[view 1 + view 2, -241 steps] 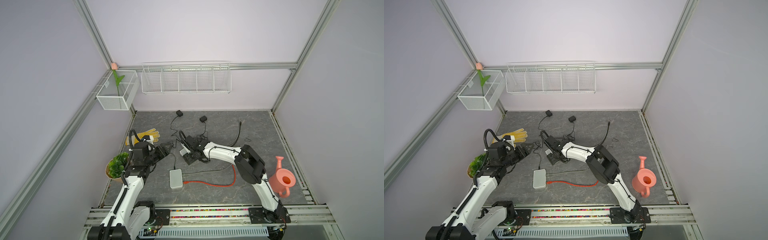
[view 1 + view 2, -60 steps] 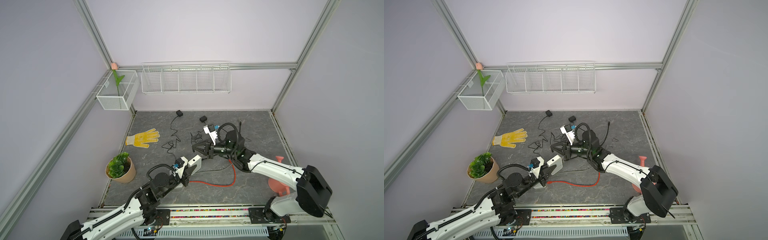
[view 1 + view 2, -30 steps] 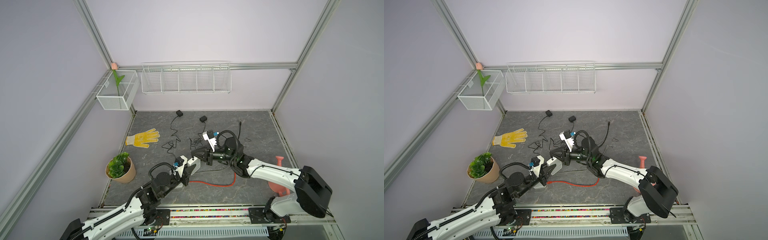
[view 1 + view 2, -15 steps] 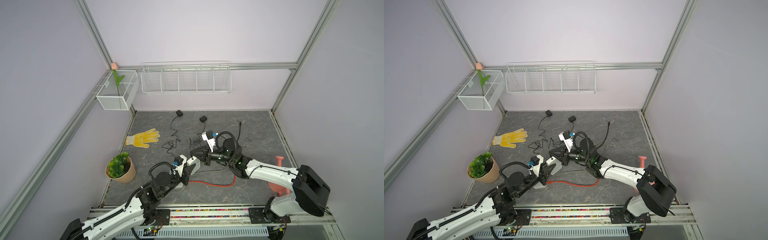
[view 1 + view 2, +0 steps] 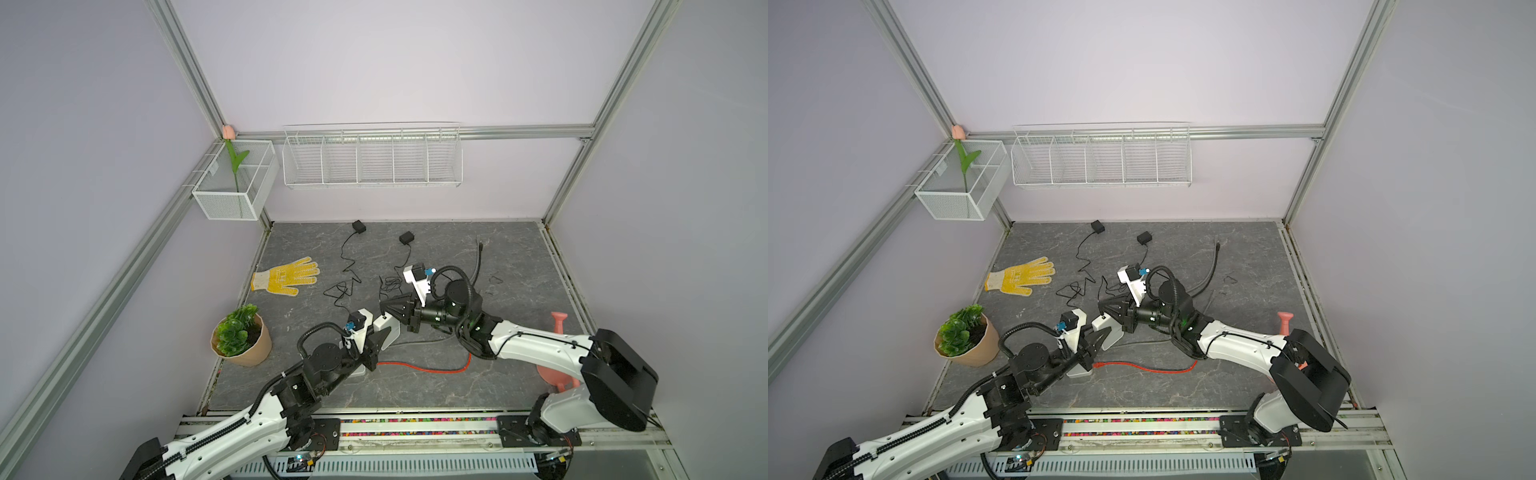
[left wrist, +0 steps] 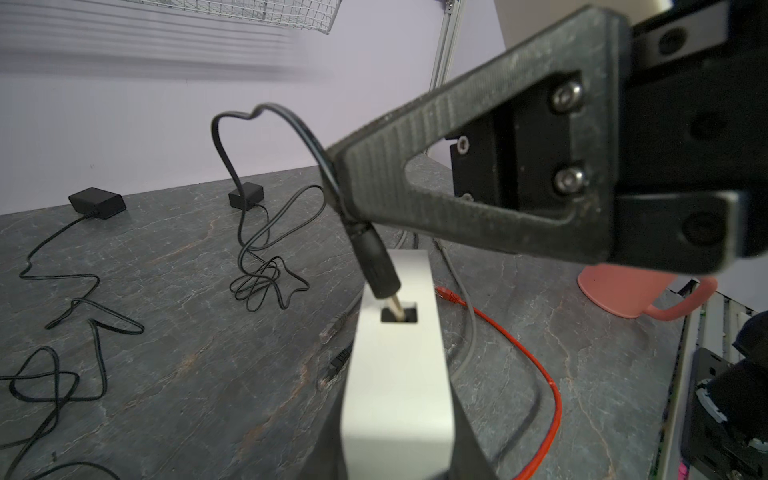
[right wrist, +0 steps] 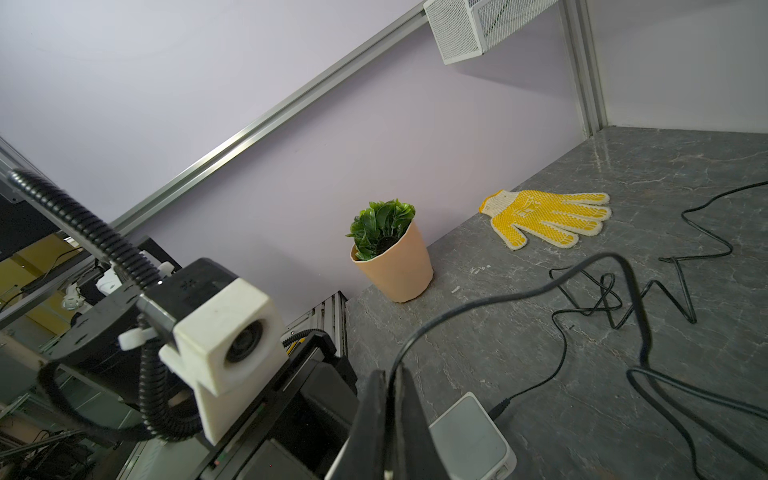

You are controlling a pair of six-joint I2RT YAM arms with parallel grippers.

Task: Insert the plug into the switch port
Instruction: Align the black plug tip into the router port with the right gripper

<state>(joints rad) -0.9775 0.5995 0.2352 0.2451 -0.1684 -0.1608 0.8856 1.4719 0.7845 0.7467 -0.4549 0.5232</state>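
Above the tabletop's middle, toward its front edge, the right gripper (image 5: 384, 309) pinches the black cable (image 6: 309, 137) just behind the plug (image 6: 376, 266), its jaws closed tight. The plug's metal tip slants into the port (image 6: 409, 316) of the white switch (image 6: 395, 374), with its barrel outside. The left gripper (image 5: 383, 332) clamps the switch by its sides. Its fingertips show at the bottom of the left wrist view, and in both top views the plug is too small to judge.

Matt white plastic switch (image 6: 395, 374), knit cloth glove (image 5: 286, 279), veined stone-look tabletop (image 5: 519, 257).
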